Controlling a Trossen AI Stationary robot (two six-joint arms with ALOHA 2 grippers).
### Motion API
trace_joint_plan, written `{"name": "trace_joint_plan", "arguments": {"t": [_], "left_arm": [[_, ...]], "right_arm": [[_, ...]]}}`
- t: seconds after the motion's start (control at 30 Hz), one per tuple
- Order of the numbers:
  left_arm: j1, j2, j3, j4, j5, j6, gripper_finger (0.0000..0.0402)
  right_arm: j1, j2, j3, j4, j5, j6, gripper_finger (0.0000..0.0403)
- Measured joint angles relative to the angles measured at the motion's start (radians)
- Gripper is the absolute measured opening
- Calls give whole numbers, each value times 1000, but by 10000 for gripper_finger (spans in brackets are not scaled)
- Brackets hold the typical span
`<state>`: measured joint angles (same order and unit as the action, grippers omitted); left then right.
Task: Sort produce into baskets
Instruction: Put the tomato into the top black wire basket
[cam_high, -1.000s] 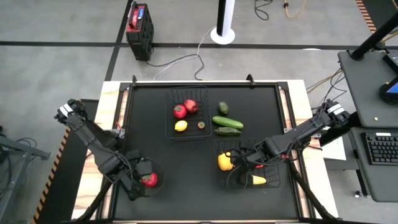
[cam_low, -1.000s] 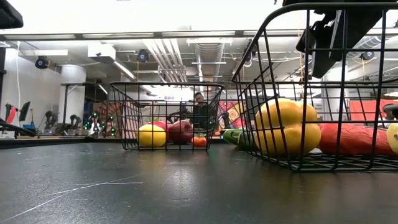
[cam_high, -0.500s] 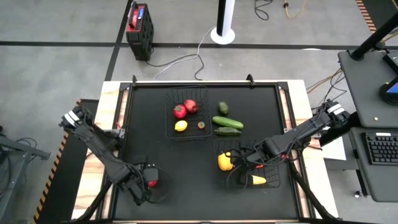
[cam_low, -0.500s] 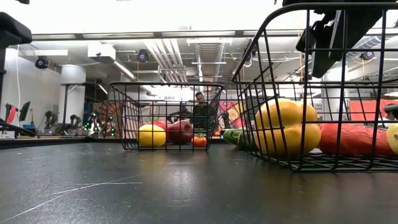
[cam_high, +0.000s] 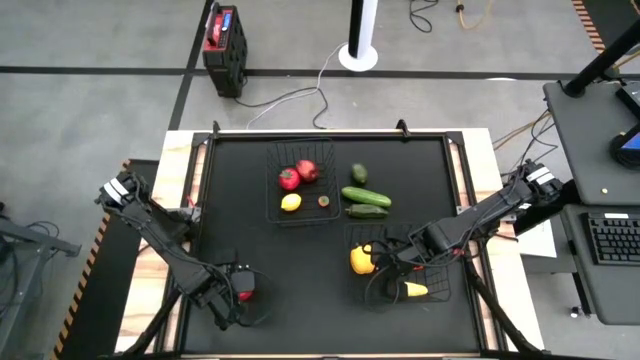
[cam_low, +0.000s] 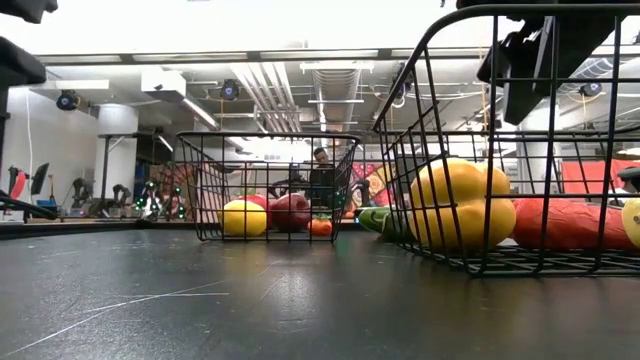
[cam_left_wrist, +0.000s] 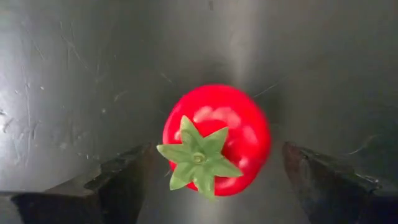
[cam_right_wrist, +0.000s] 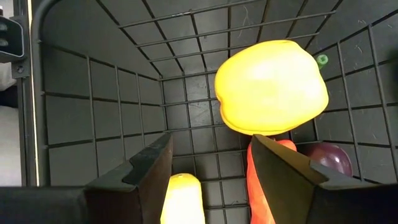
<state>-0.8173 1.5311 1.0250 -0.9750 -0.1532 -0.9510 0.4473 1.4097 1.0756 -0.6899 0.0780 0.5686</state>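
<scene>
Left pincer (cam_left_wrist: 211, 180), fingers apart, straddles a red tomato (cam_left_wrist: 216, 139) on the table's near-left corner; light, smooth and likely slippery, it is best squeezed across its middle, while the right pincer (cam_right_wrist: 208, 162) hangs open inside a basket (cam_right_wrist: 93, 106).

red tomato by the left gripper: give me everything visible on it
The red tomato is glossy, plastic-looking, round, with a green star-shaped calyx facing up toward the wrist camera. It sits on the black mat near the front left, outside both baskets. The left gripper is over it, fingers open on either side, with gaps showing.
</scene>
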Motion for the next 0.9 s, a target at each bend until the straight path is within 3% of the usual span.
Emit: {"name": "trace_joint_plan", "arguments": {"t": [0.4,0.9], "left_arm": [[0,-3,-135,158,2,-16,335],[0,-4,-94,160,7,4,297]], "right_arm": [[6,0,0,0,0,10,212],[6,0,0,0,0,19,212]]}}
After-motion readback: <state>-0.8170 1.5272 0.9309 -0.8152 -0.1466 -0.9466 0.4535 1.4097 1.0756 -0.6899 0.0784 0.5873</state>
